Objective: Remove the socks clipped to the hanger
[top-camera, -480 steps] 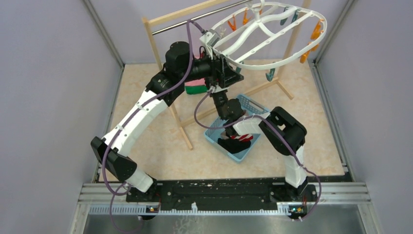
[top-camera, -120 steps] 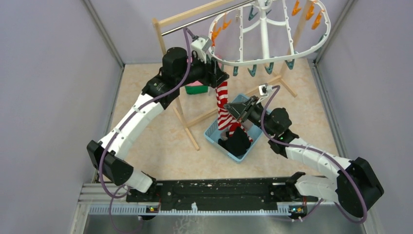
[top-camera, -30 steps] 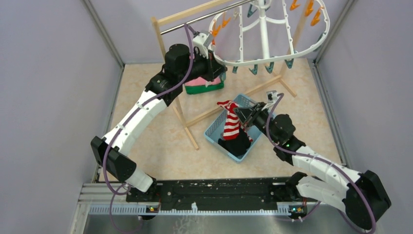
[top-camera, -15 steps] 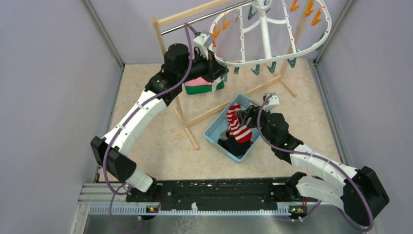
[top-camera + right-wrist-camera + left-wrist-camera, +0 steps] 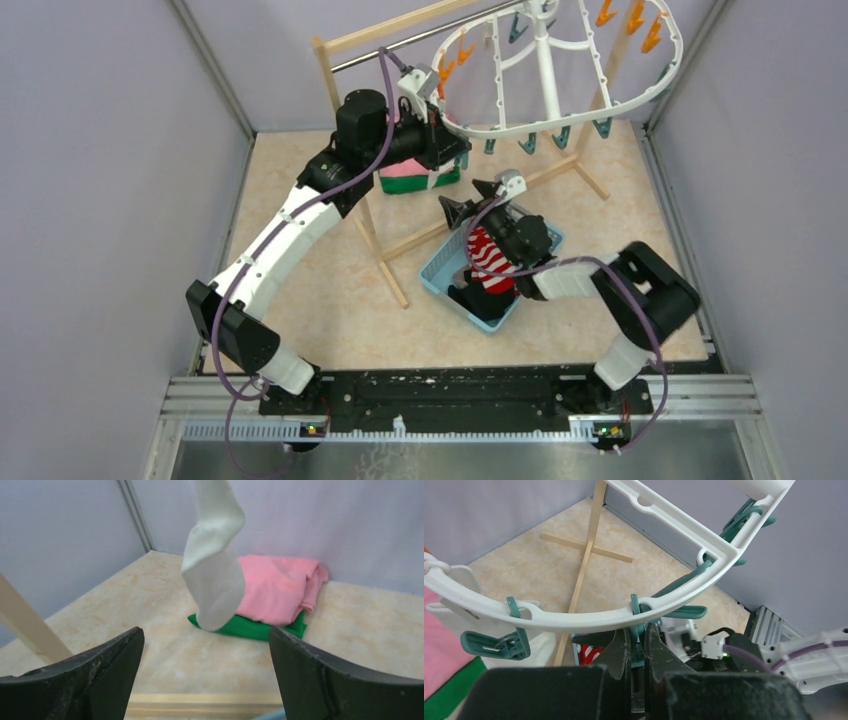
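One white oval hanger (image 5: 546,75) fills the upper right of the top view, hooked on the wooden rack (image 5: 385,265). One of its teal and orange clips seen from above carries a sock.

Below it, centre frame, sits the blue basket (image 5: 437,277). This is where the change is. A sec ago the right gripper (image 5: 468,200) held the red-and-white striped sock (image 5: 490,262) up over the basket. Now that sock lies inside, on top of the black socks (image 5: 480,300), and touches no finger.

The right arm has folded back and swung its gripper up and left, just beside the basket's far corner. Its jaws stand wide apart with nothing between them. The right wrist cam looks straight at a white sock (image 5: 212,580) dangling from the top of frame, w/ the pink cloth (image 5: 277,587) and green cloth (image 5: 250,627) behind it on the floor. The sock's clip is out of shot.

The left gripper (image 5: 450,150), upper centre, has not moved. In the left wrist view its jaws are nearly closed on a teal clip (image 5: 635,611) under the hanger rim (image 5: 574,622), w/ no sock showing in that clip.

Judgement: the striped sock is done and dropped. The white sock looks like the next target, and the right gripper appears lined up for it. How many socks are left beyond that can't be told.
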Controlling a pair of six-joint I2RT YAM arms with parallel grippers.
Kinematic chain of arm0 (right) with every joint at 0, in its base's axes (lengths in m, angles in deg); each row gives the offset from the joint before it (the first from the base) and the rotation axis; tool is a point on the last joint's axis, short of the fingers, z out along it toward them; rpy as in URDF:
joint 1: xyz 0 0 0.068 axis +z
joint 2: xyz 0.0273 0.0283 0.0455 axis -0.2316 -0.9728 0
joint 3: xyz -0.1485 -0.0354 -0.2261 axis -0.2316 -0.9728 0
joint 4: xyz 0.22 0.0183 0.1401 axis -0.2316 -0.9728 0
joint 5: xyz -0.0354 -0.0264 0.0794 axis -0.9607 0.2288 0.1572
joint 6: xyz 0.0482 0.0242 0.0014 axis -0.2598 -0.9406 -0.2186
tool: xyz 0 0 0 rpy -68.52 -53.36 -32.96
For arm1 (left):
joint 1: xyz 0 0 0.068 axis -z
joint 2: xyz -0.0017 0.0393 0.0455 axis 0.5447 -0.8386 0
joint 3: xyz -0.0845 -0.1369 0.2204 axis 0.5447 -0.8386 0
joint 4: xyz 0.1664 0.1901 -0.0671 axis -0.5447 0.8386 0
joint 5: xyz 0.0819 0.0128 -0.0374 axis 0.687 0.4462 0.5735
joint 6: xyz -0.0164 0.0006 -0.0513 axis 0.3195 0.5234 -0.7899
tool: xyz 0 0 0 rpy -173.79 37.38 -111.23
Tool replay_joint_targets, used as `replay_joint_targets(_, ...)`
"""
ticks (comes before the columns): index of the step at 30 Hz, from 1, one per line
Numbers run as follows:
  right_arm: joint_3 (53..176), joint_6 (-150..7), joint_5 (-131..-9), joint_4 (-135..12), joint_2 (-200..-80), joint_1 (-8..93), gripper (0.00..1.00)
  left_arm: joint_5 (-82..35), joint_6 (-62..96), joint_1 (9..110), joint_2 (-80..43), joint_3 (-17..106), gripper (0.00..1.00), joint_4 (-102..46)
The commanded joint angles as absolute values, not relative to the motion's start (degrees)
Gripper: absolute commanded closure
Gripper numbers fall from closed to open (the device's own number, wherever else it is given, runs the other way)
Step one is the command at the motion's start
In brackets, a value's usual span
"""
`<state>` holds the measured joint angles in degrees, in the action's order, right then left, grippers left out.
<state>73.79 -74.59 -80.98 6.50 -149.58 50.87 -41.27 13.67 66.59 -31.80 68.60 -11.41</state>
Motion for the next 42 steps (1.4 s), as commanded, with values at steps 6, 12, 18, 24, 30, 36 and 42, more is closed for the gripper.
replay_joint_targets(6, 94.19, -68.70, -82.21, 24.70, -166.88, 50.94, 0.12, -42.41, 13.32, 66.58, -30.77, 69.45, 1.00, -13.40)
replay_joint_targets(12, 101.25, -70.57, -81.79, 22.39, -169.98, 50.49, 0.51, -38.84, 12.62, 66.50, -29.16, 68.87, 0.40, -10.36)
replay_joint_targets(18, 93.88, -77.06, -81.77, 23.98, -163.95, 50.23, 1.00, -38.46, 15.85, 66.11, -23.61, 63.96, 0.02, -7.83)
replay_joint_targets(24, 82.42, -85.43, -79.80, 24.80, -154.73, 50.12, 1.00, -41.57, 21.51, 65.76, -17.84, 58.53, 0.01, -3.54)
replay_joint_targets(30, 69.20, -94.21, -78.76, 24.41, -142.43, 49.99, 1.00, -41.91, 25.76, 65.46, -14.63, 54.37, 0.01, -1.38)
replay_joint_targets(36, 69.06, -100.30, -70.96, 13.02, -131.33, 50.04, 1.00, -44.03, 26.21, 65.38, -15.37, 53.38, 0.01, -2.37)
replay_joint_targets(42, 75.43, -110.35, -60.25, 13.10, -132.95, 50.02, 1.00, -48.47, 26.18, 65.27, -15.40, 52.66, 0.03, -1.81)
